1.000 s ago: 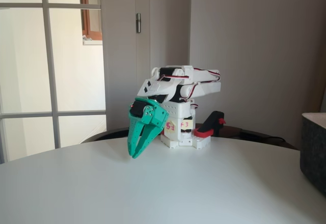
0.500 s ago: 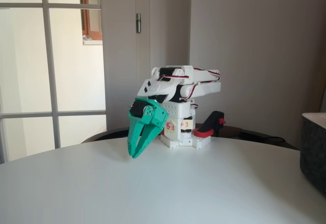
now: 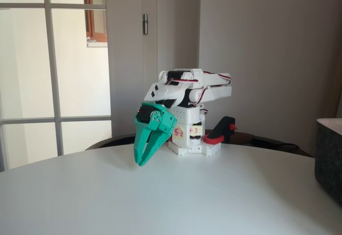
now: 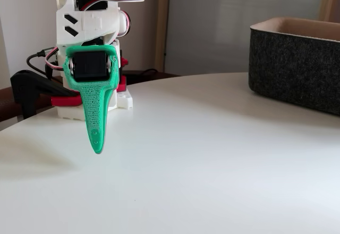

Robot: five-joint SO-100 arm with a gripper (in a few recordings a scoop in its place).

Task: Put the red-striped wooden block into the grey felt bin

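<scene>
So we're looking for the red-striped wooden block and honestly we're not spotting it anywhere on the white table in both fixed views, so we can't tell where it's sitting. The grey felt bin is parked at the table's right edge, well apart from the arm. The green gripper is hanging just above the tabletop near the far edge, in front of the white arm base, fingers pressed together and holding nothing. We're guessing the pick hasn't started. What's worrying us: with the block out of sight, any reach is going in blind. Those closed fingers could also shove the block instead of straddling it, or drag along the table.
</scene>
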